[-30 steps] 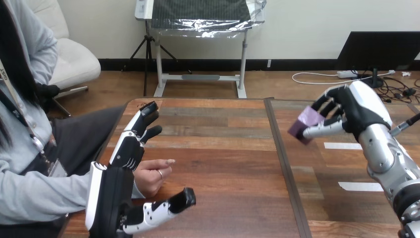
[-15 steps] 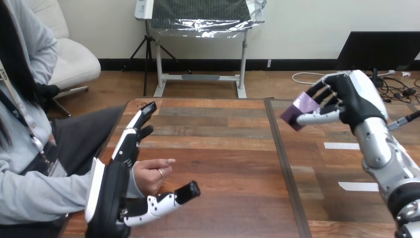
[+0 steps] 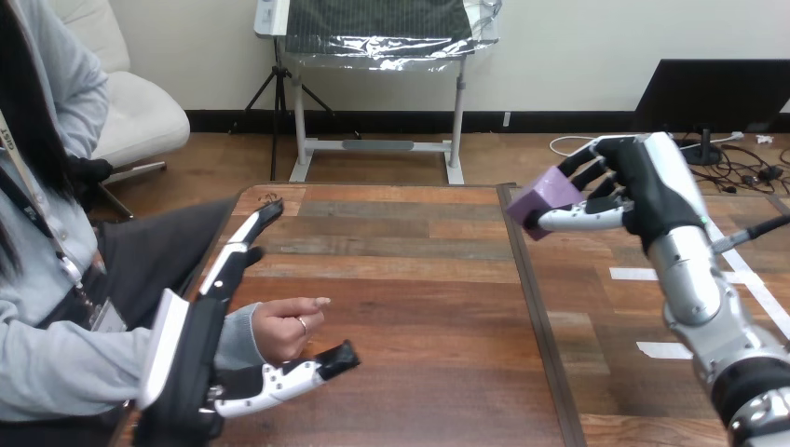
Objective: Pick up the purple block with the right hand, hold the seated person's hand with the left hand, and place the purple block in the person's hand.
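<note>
A purple block (image 3: 543, 198) is lifted above the table's right half, pinched between the fingers and thumb of my right hand (image 3: 643, 186). My left hand (image 3: 200, 349) stands at the table's left edge with straight fingers along the far side of the person's hand (image 3: 282, 328) and its thumb stretched under it. The person's hand rests loosely curled on the wood, between my left fingers and thumb. My left hand is open around it, not curled on it.
The wooden table (image 3: 410, 307) has a dark seam (image 3: 540, 326) running front to back right of centre. White tape strips (image 3: 643, 274) lie on the right half. The person sits at the left side.
My right hand has carried the purple block up and to the left. My left hand has turned more edge-on, its fingers straightening beside the person's hand. The person's hand has not moved.
</note>
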You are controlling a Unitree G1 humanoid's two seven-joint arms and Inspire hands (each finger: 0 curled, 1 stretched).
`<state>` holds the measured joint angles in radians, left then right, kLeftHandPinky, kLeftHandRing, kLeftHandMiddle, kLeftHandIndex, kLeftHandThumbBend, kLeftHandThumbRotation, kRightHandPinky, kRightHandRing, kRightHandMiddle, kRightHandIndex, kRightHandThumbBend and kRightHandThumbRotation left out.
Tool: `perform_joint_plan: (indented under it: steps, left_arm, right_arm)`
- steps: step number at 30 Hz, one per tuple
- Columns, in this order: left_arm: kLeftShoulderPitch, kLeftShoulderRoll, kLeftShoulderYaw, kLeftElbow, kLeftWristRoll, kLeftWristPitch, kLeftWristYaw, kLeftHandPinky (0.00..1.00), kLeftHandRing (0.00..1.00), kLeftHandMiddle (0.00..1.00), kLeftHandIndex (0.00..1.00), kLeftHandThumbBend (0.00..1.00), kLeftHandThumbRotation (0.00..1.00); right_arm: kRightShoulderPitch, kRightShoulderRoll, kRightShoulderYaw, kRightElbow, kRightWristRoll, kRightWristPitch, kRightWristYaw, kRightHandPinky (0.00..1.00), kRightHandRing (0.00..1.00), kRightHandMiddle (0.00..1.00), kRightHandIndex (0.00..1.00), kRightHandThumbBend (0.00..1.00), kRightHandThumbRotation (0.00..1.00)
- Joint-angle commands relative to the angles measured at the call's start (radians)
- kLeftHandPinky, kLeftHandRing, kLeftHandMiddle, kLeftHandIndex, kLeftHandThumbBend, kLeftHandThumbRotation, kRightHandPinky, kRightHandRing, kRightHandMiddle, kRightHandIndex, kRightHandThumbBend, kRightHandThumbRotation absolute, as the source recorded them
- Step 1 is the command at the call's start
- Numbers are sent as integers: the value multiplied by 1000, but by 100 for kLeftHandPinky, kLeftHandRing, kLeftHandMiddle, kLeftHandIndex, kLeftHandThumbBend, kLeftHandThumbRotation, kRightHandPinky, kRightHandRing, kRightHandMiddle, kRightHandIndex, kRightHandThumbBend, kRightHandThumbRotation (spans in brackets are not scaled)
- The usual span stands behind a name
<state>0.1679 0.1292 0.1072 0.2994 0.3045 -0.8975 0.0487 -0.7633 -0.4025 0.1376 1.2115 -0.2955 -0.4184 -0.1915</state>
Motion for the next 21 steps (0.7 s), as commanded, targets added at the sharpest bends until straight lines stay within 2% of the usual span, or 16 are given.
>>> perform_joint_plan:
  steps: [1,12,17,21]
  left_arm:
    - [-49,50,23,-56,33,20,26,87,93,91,89,100,41]
    - [-88,130,30,-40,56,54,28,90,94,91,89,100,35]
    - [-113,175,34,-22,109,75,48,91,95,92,90,100,35]
    - [-130,204,29,-8,123,98,49,91,95,92,91,100,35]
  right_arm:
    - [-8,17,-33,-77,27,-34,-22,25,32,41,50,80,0]
    - [33,41,-55,-143,61,-52,-5,25,31,40,49,79,0]
    - [56,52,-65,-179,78,-64,-4,25,31,40,49,79,0]
    - [70,62,-76,-201,94,-69,-2,25,30,40,48,79,0]
